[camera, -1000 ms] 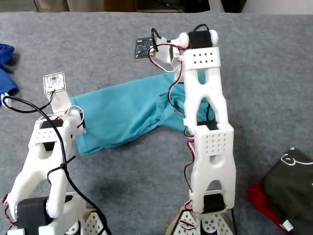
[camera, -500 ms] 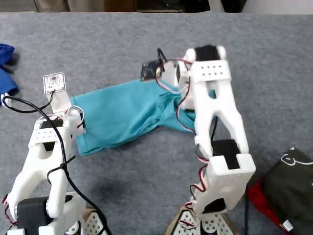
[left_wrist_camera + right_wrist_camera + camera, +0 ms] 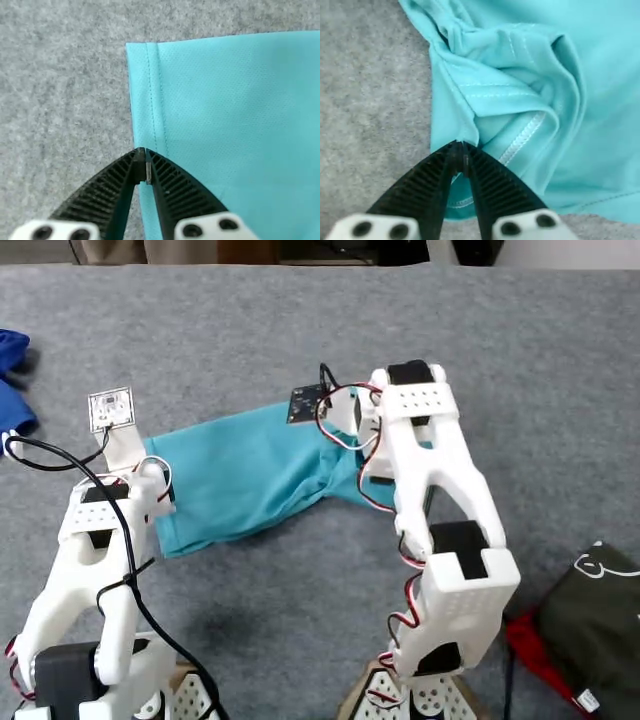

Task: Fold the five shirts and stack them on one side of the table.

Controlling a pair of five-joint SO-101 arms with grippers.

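A teal shirt (image 3: 250,475) lies stretched across the middle of the grey table (image 3: 540,360). In the left wrist view, my left gripper (image 3: 142,167) is shut on the hem at the shirt's (image 3: 235,115) straight edge. From above, that left gripper (image 3: 152,478) is at the shirt's left end. My right gripper (image 3: 463,156) is shut on a fold of the bunched, stitched end of the shirt (image 3: 520,90). In the high view, the right arm (image 3: 420,460) stands over the shirt's right end and hides part of it.
A blue garment (image 3: 12,380) lies at the table's far left edge. A folded dark olive shirt (image 3: 600,615) rests on a red one (image 3: 532,642) at the near right corner. Bare grey table lies beyond the teal shirt.
The right arm drew back from the far side and came down on the shirt's right end, which is now more covered. The left arm kept still.
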